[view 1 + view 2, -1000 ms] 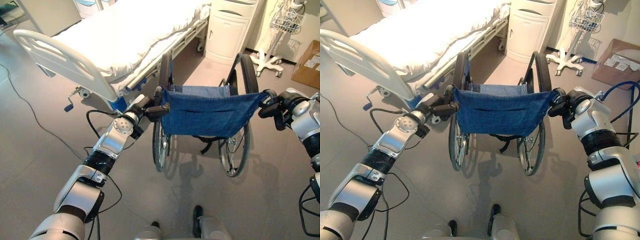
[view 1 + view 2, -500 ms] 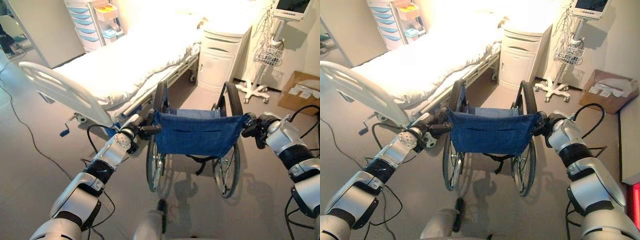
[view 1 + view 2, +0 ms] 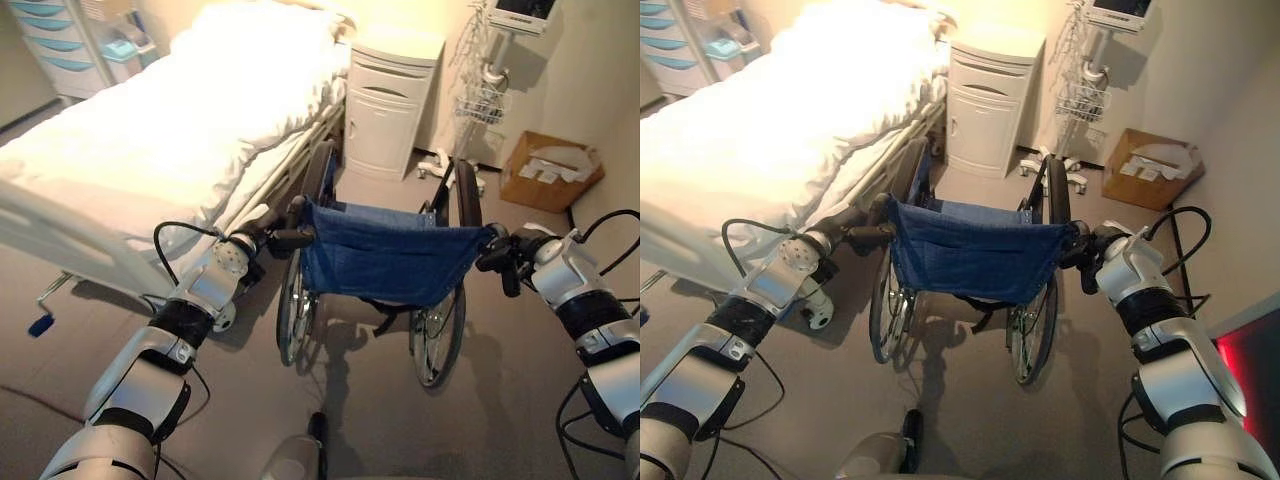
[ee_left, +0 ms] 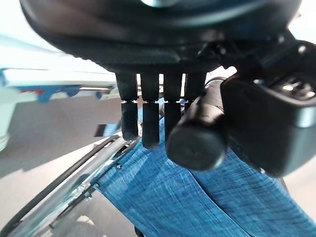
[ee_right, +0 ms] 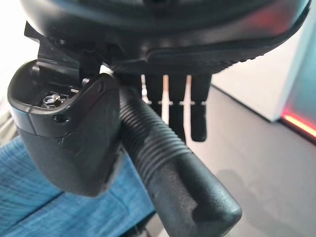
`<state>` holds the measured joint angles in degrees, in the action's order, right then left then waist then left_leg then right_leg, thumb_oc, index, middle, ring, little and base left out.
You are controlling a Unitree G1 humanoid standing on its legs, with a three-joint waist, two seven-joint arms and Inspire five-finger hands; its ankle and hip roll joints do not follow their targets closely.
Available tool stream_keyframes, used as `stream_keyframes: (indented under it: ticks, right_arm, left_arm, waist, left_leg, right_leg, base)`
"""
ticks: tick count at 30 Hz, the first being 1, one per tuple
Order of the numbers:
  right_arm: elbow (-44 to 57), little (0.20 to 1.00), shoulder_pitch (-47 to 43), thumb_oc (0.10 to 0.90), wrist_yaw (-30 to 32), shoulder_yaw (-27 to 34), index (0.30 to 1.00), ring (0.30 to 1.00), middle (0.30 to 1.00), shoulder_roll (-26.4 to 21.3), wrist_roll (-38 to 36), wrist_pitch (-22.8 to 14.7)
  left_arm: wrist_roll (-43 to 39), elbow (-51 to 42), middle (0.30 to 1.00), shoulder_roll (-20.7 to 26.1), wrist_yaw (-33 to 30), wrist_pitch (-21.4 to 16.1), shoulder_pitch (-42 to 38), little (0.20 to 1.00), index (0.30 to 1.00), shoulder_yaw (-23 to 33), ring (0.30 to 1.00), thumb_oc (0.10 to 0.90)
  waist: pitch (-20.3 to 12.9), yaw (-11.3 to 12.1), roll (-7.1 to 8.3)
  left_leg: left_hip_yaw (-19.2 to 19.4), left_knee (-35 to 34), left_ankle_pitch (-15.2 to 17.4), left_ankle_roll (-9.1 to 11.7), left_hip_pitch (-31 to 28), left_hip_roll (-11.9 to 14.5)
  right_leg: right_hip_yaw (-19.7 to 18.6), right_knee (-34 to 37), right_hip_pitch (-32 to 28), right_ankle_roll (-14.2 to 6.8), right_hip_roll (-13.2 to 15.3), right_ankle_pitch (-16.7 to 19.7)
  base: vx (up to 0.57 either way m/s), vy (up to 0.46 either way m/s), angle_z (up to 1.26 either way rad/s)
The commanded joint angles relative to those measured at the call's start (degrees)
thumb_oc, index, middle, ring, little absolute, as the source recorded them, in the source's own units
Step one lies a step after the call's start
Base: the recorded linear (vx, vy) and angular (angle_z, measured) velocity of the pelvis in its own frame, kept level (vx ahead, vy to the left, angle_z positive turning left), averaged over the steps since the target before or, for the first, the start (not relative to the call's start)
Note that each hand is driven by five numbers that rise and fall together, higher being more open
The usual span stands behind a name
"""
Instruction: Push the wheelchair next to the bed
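The wheelchair [image 3: 380, 262] has a blue cloth back and black wheels, and stands in front of me with its back towards me. Its left wheel is close beside the side rail of the bed [image 3: 150, 140], which carries white bedding. My left hand [image 3: 262, 241] is shut on the left push handle [image 4: 197, 136], with fingers [image 4: 148, 121] behind it and the thumb in front. The ribbed right push handle [image 5: 168, 163] is held the same way by my right hand [image 3: 507, 256].
A white bedside cabinet [image 3: 385, 100] stands ahead of the wheelchair at the bed's head. A wheeled monitor stand [image 3: 480, 100] with a wire basket and a cardboard box [image 3: 550, 170] are at the far right by the wall. A drawer cart [image 3: 60, 40] is far left.
The wheelchair has rolled forward along the bed's side, and the view has moved with it. The bed's footboard has slipped back to the left. Both hands have kept their hold.
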<state>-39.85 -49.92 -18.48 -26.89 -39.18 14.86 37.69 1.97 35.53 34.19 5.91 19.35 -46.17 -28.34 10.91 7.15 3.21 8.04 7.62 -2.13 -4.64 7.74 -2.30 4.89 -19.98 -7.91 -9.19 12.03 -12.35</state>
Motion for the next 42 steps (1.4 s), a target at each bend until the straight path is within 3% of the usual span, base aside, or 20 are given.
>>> stream_keyframes:
  ticks: [1, 6, 7, 8, 11, 16, 18, 23, 24, 25, 26, 27, 28, 29, 30, 31, 33, 35, 38, 42]
  right_arm:
    - [2.5, 0.300, 3.0, 0.400, -1.0, -6.9, 0.300, 0.300, 0.300, 1.4, -0.6, -10.5]
    - [3.3, 0.300, 5.9, 0.400, -0.5, -6.5, 0.300, 0.300, 0.300, 1.1, -1.2, -11.0]
    - [5.0, 0.300, 6.5, 0.400, -1.3, -6.5, 0.300, 0.300, 0.300, 1.1, -0.8, -10.1]
    - [6.2, 0.300, 6.7, 0.400, -1.8, -6.4, 0.300, 0.300, 0.300, 0.9, -0.6, -9.3]
    - [9.5, 0.300, 7.1, 0.400, -2.6, -6.1, 0.300, 0.300, 0.300, -0.3, -1.0, -7.1]
    - [10.9, 0.300, 6.4, 0.400, -3.9, -5.8, 0.300, 0.300, 0.300, -2.7, -0.4, -6.1]
    - [11.3, 0.300, 5.9, 0.400, -4.6, -5.6, 0.300, 0.300, 0.300, -3.8, 1.1, -6.2]
    - [9.8, 0.300, 3.5, 0.400, -6.5, -5.6, 0.300, 0.300, 0.300, -5.2, 0.9, -7.7]
    - [9.9, 0.300, 3.5, 0.400, -7.0, -5.4, 0.300, 0.300, 0.300, -5.2, 0.9, -7.6]
    - [9.5, 0.300, 3.5, 0.400, -7.0, -5.7, 0.300, 0.300, 0.300, -4.8, 1.0, -8.1]
    - [9.3, 0.300, 3.1, 0.400, -7.1, -6.4, 0.300, 0.300, 0.300, -4.9, 0.8, -8.5]
    - [9.3, 0.300, 3.1, 0.400, -7.1, -6.5, 0.300, 0.300, 0.300, -4.9, 0.8, -8.5]
    - [9.1, 0.300, 2.7, 0.400, -6.6, -7.2, 0.300, 0.300, 0.300, -4.8, 0.5, -8.8]
    - [9.2, 0.300, 2.6, 0.400, -5.2, -8.1, 0.300, 0.300, 0.300, -4.6, -0.6, -8.4]
    - [9.5, 0.300, 3.2, 0.400, -4.0, -8.1, 0.300, 0.300, 0.300, -4.5, -0.9, -7.7]
    - [9.4, 0.300, 3.4, 0.400, -3.8, -8.1, 0.300, 0.300, 0.300, -4.4, -0.8, -7.5]
    - [9.1, 0.300, 4.1, 0.400, -2.8, -7.7, 0.300, 0.300, 0.300, -3.7, 0.0, -7.7]
    - [8.7, 0.300, 5.3, 0.400, -2.3, -7.0, 0.300, 0.300, 0.300, -2.1, 0.9, -7.4]
    - [9.2, 0.300, 6.8, 0.400, -4.0, -5.8, 0.300, 0.300, 0.300, -0.8, 2.9, -6.3]
    - [7.8, 0.300, 7.0, 0.400, -5.1, -6.2, 0.300, 0.300, 0.300, -0.1, 2.6, -7.6]
  left_arm:
    - [4.6, 2.5, 0.300, 1.5, -2.0, 1.6, 3.4, 0.300, 0.300, -1.2, 0.300, 0.400]
    - [4.9, 1.2, 0.300, 0.2, -3.7, -0.3, 5.2, 0.300, 0.300, -1.1, 0.300, 0.400]
    - [6.0, 0.1, 0.300, -0.3, -3.7, -0.7, 6.9, 0.300, 0.300, -0.3, 0.300, 0.400]
    - [6.6, -0.7, 0.300, -0.3, -3.8, -1.1, 7.8, 0.300, 0.300, 0.1, 0.300, 0.400]
    - [6.5, -2.4, 0.300, -0.4, -4.0, -1.8, 9.3, 0.300, 0.300, 0.5, 0.300, 0.400]
    - [4.4, -1.6, 0.300, -3.3, -4.4, -2.2, 9.2, 0.300, 0.300, -0.3, 0.300, 0.400]
    - [4.3, -1.7, 0.300, -4.5, -4.0, -1.9, 9.6, 0.300, 0.300, -0.1, 0.300, 0.400]
    - [6.3, -2.1, 0.300, -6.7, -2.5, -0.3, 10.5, 0.300, 0.300, -0.7, 0.300, 0.400]
    - [6.6, -2.4, 0.300, -6.5, -2.2, -0.1, 10.6, 0.300, 0.300, -0.9, 0.300, 0.400]
    - [7.7, -1.9, 0.300, -6.6, -2.3, 0.0, 10.9, 0.300, 0.300, -1.4, 0.300, 0.400]
    - [6.7, -1.3, 0.300, -6.6, -3.1, 0.5, 10.6, 0.300, 0.300, -1.9, 0.300, 0.400]
    - [6.7, -1.3, 0.300, -6.6, -3.2, 0.5, 10.6, 0.300, 0.300, -1.9, 0.300, 0.400]
    - [5.7, -0.8, 0.300, -6.5, -3.8, 0.8, 10.1, 0.300, 0.300, -2.0, 0.300, 0.400]
    - [4.8, 0.1, 0.300, -6.3, -4.5, 0.4, 9.4, 0.300, 0.300, -2.0, 0.300, 0.400]
    - [5.1, 0.5, 0.300, -6.3, -4.4, -0.4, 8.9, 0.300, 0.300, -1.7, 0.300, 0.400]
    - [5.3, 0.5, 0.300, -6.2, -4.4, -0.6, 8.8, 0.300, 0.300, -1.5, 0.300, 0.400]
    - [5.2, -0.6, 0.300, -5.3, -4.6, -1.6, 9.6, 0.300, 0.300, -0.8, 0.300, 0.400]
    - [4.9, -3.8, 0.300, -3.7, -4.2, -1.3, 11.6, 0.300, 0.300, -0.1, 0.300, 0.400]
    - [5.1, -4.4, 0.300, -3.4, -3.8, -1.7, 13.5, 0.300, 0.300, -0.1, 0.300, 0.400]
    - [4.9, -2.3, 0.300, -4.0, -2.8, -2.1, 13.4, 0.300, 0.300, 0.5, 0.300, 0.400]
  waist:
    - [1.7, 1.2, -0.52]
    - [1.1, -1.2, -0.46]
    - [2.0, -3.0, -1.49]
    - [2.7, -3.9, -1.95]
    - [4.8, -6.7, -0.99]
    - [5.0, -10.2, 0.11]
    - [4.6, -10.8, 0.16]
    - [2.6, -10.2, 1.33]
    - [2.3, -10.4, 1.06]
    - [1.2, -11.4, 0.37]
    - [0.6, -11.9, 0.36]
    - [0.7, -12.0, 0.22]
    - [0.9, -11.7, 0.48]
    - [2.0, -10.6, 1.77]
    - [4.3, -8.7, 2.92]
    - [4.7, -8.4, 3.19]
    - [7.0, -6.5, 2.64]
    - [8.7, -3.9, -0.26]
    - [8.3, -1.6, -2.02]
    - [5.5, -1.7, -1.08]
  left_leg:
    - [-2.4, 0.3, -1.1, 2.7, 3.5, 0.4]
    - [-3.4, -0.5, 0.6, 1.4, -0.9, -1.3]
    - [-4.4, -1.9, 1.3, 1.5, -5.3, -1.2]
    - [-5.1, -2.8, 1.9, 1.4, -7.4, -1.2]
    - [-8.2, -4.0, 5.0, 0.6, -12.4, -3.9]
    - [-13.2, -3.4, 8.3, 0.9, -17.1, -6.4]
    - [-13.9, -3.0, 9.5, 0.9, -18.3, -6.5]
    - [-11.8, 1.2, 13.1, 1.8, -19.8, -5.1]
    - [-11.7, 2.9, 12.7, 2.6, -20.4, -3.8]
    - [-9.6, 7.0, 5.6, 6.1, -22.6, 2.0]
    - [-8.2, 11.6, -0.8, 8.0, -22.7, 5.5]
    - [-8.3, 11.8, -0.7, 8.1, -22.7, 5.7]
    - [-7.7, 16.9, -2.8, 8.7, -20.7, 6.8]
    - [-7.0, 25.9, -4.9, 8.8, -13.8, 7.1]
    - [-6.5, 32.3, -5.6, 8.2, -2.0, 6.7]
    - [-6.5, 32.2, -5.8, 7.9, 0.4, 5.9]
    - [-6.4, 29.3, -5.1, 7.0, 6.4, 3.3]
    - [-5.7, 12.9, -9.0, 7.6, 8.0, 2.3]
    - [-7.7, 0.5, -12.2, 8.4, 7.0, 0.2]
    - [-6.2, 0.8, -3.9, 5.7, 2.4, -1.1]
  right_leg:
    - [0.9, -2.0, -6.0, -0.4, -3.4, 18.2]
    - [-0.4, -5.9, 2.1, 0.0, -6.0, 20.1]
    - [1.0, -4.6, 9.8, 0.8, -7.1, 19.7]
    - [1.9, -4.0, 13.5, 1.1, -7.4, 19.5]
    - [2.7, 2.5, 20.0, 0.4, -8.1, 22.7]
    - [2.9, 18.1, 22.4, -0.2, -9.9, 24.0]
    - [2.5, 18.6, 21.6, 0.3, -10.4, 24.0]
    - [5.0, 12.3, 18.7, 1.6, -8.4, 22.7]
    - [4.7, 11.4, 18.5, 2.1, -8.5, 21.5]
    - [7.0, 10.9, 17.7, 3.6, -8.3, 19.6]
    - [8.3, 11.4, 16.3, 5.2, -8.5, 18.0]
    - [8.4, 11.4, 16.2, 5.3, -8.7, 17.9]
    - [8.5, 11.7, 14.7, 6.3, -9.0, 16.7]
    - [8.1, 12.2, 11.6, 7.6, -8.9, 15.0]
    - [6.6, 13.0, 7.1, 8.6, -9.2, 13.7]
    - [6.2, 13.3, 6.4, 8.7, -9.2, 13.5]
    - [4.0, 13.8, 3.3, 8.6, -10.5, 12.5]
    - [1.1, 13.7, -0.1, 8.3, -14.1, 10.8]
    - [-1.9, 14.7, -4.1, 7.3, -15.6, 9.1]
    - [-1.2, 14.4, -4.6, 4.8, -12.0, 8.4]
  base:
    - [0.15, 0.180, -0.14]
    - [0.28, 0.172, 0.25]
    - [0.31, 0.097, 0.22]
    - [0.34, 0.092, 0.07]
    - [0.33, 0.034, 0.29]
    - [0.42, 0.024, 0.89]
    - [0.37, -0.024, 0.63]
    - [0.37, -0.125, 0.42]
    - [0.48, -0.150, 0.30]
    - [0.45, -0.123, 0.44]
    - [0.35, -0.092, 0.55]
    - [0.23, -0.085, 0.58]
    - [0.24, -0.131, 0.33]
    - [0.36, -0.193, 0.01]
    - [0.31, -0.159, -0.22]
    - [0.26, -0.053, -0.34]
    - [0.31, 0.079, -0.38]
    - [0.50, 0.172, -0.78]
    - [0.58, 0.253, -0.58]
    - [0.39, 0.213, -0.48]
